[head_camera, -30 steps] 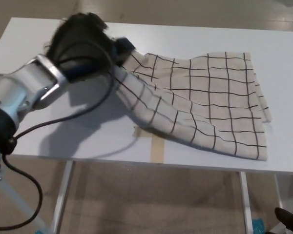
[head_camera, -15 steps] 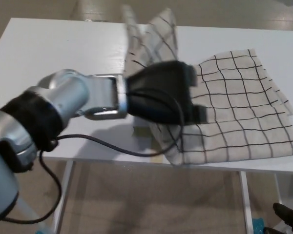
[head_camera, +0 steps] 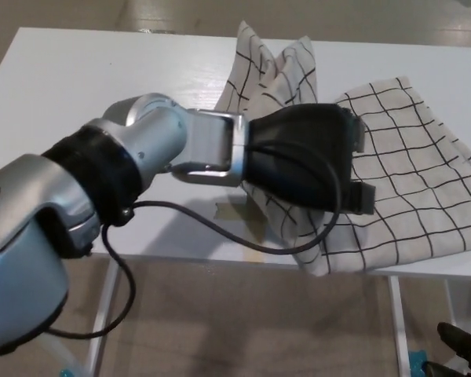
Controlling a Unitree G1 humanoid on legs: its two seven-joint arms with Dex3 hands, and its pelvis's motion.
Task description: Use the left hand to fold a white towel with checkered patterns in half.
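L hand [head_camera: 310,161] reaches across white bench [head_camera: 78,86], black, palm down over checkered towel [head_camera: 408,188]. Hand clenched on towel fabric: bunched fold rises just behind hand, peaks upright above knuckles. Rest of towel spreads flat to hand's far side, toward bench's R end; near corner droops over front bench edge below hand. Black cable [head_camera: 220,232] loops under wrist, along silver forearm [head_camera: 157,145]. Tan tape strip [head_camera: 239,212] on bench just beneath hand, partly hidden. R hand partly visible.
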